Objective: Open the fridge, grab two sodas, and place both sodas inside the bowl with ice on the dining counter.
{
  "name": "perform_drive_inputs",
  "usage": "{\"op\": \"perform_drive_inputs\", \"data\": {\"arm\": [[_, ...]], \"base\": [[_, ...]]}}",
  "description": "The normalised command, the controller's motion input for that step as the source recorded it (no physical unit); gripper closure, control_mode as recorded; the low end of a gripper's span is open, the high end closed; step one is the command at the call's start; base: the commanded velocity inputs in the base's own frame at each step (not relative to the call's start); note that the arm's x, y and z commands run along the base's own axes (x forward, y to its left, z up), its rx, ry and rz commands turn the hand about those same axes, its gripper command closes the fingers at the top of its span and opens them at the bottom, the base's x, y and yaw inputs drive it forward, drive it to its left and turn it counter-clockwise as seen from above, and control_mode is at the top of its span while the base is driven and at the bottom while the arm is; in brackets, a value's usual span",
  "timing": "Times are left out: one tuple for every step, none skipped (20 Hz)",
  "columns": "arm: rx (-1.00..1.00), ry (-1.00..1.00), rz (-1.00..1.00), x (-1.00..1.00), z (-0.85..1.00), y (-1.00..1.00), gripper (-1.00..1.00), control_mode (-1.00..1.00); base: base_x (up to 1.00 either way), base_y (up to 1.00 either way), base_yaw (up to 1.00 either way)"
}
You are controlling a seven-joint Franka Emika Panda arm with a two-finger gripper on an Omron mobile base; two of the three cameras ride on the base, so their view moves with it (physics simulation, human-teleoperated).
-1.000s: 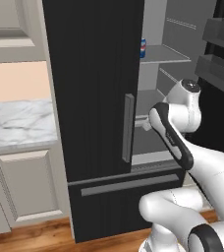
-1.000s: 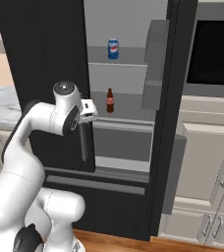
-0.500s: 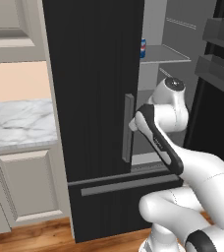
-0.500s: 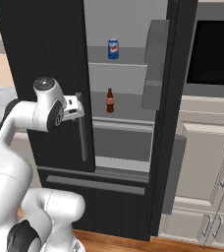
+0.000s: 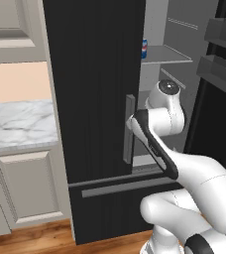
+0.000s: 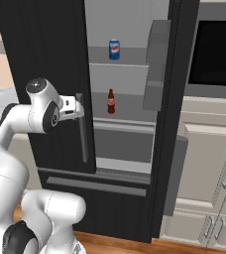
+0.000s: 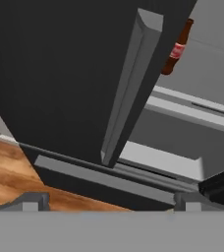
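— Trouble is brewing at that fridge (image 6: 45, 59), if you ask me. See how the pincer (image 6: 77, 105) sits right at the left door's handle (image 6: 84, 130) with its tips spread wide and nothing between them?

— I do. The right door (image 6: 170, 124) already hangs open, though, and both sodas are in plain sight: the blue can (image 6: 114, 49) near the front edge of the upper shelf (image 6: 122, 62), the cola bottle (image 6: 111, 101) standing upright one shelf lower.

— Right, and that is my worry. The arm is on the closed door's side, so to reach either drink it has to swing round that handle. Clip the bar on the way and the hand gets knocked off line.

— Could it also catch the door edge?

— Likely. From the hand's own camera the handle (image 7: 128, 88) crosses right in front and the bottle (image 7: 177, 47) shows just to its right. A straight push forward would meet metal, not soda.

— And the bottle itself?

— Tall and narrow. I'd guess a glancing touch tips it over on the shelf, perhaps rolling it toward the back.
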Motion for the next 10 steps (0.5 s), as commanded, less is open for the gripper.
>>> {"op": "perform_drive_inputs", "data": {"arm": [[0.0, -0.11, -0.01, 0.14, 0.0, 0.0, -1.0, -1.0], [-0.01, -0.13, 0.0, 0.05, 0.0, 0.0, -1.0, -1.0], [0.0, -0.1, 0.0, 0.14, 0.0, 0.0, -1.0, -1.0], [0.0, -0.1, 0.0, 0.16, 0.0, 0.0, -1.0, -1.0], [0.0, -0.07, 0.0, 0.27, 0.0, 0.0, -1.0, -1.0], [0.0, -0.08, 0.0, 0.19, 0.0, 0.0, -1.0, -1.0], [0.0, -0.03, 0.0, 0.29, 0.0, 0.0, -1.0, -1.0], [0.0, -0.03, 0.0, 0.24, 0.0, 0.0, -1.0, -1.0], [0.0, -0.02, 0.0, 0.24, 0.0, 0.0, -1.0, -1.0], [0.0, -0.03, 0.0, 0.22, 0.0, 0.0, -1.0, -1.0]], "base": [[0.0, 0.0, 0.0], [0.0, 0.0, 0.0], [0.0, 0.0, 0.0], [0.0, 0.0, 0.0], [0.0, 0.0, 0.0], [0.0, 0.0, 0.0], [0.0, 0.0, 0.0], [0.0, 0.0, 0.0], [0.0, 0.0, 0.0], [0.0, 0.0, 0.0]]}}
